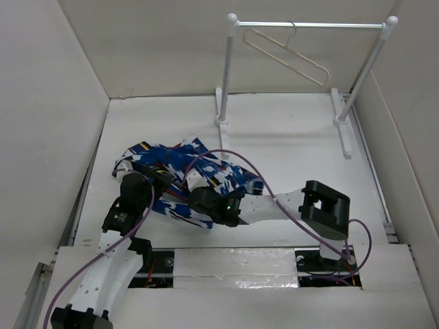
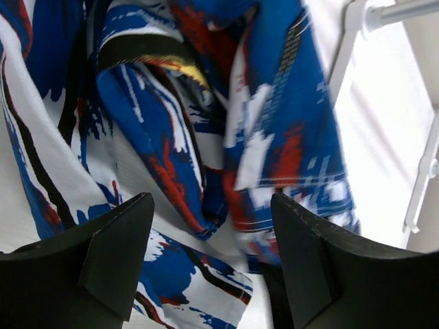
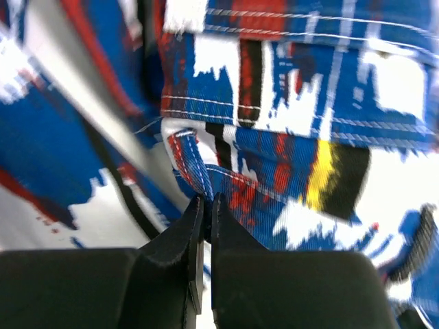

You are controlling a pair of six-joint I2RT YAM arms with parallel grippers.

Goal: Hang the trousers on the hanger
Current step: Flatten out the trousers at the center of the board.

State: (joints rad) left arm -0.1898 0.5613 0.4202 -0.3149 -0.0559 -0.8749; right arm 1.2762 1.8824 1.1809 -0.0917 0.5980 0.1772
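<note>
The trousers (image 1: 180, 170), royal blue with white, red, black and yellow streaks, lie crumpled on the white table at the centre left. The cream-white hanger (image 1: 287, 56) hangs by its hook from the rail at the back. My right gripper (image 3: 207, 200) is shut on a stitched hem fold of the trousers (image 3: 274, 137) at the near right of the pile (image 1: 200, 199). My left gripper (image 2: 212, 205) is open, its fingers (image 2: 120, 243) astride the cloth (image 2: 199, 123), at the pile's near left edge (image 1: 140, 184).
A tall white two-post rail stand (image 1: 309, 26) rises at the back of the table, its feet (image 1: 342, 122) on the far right part. White walls (image 1: 48, 123) close the table on the left, back and right. A purple cable (image 1: 247, 164) arcs over the trousers.
</note>
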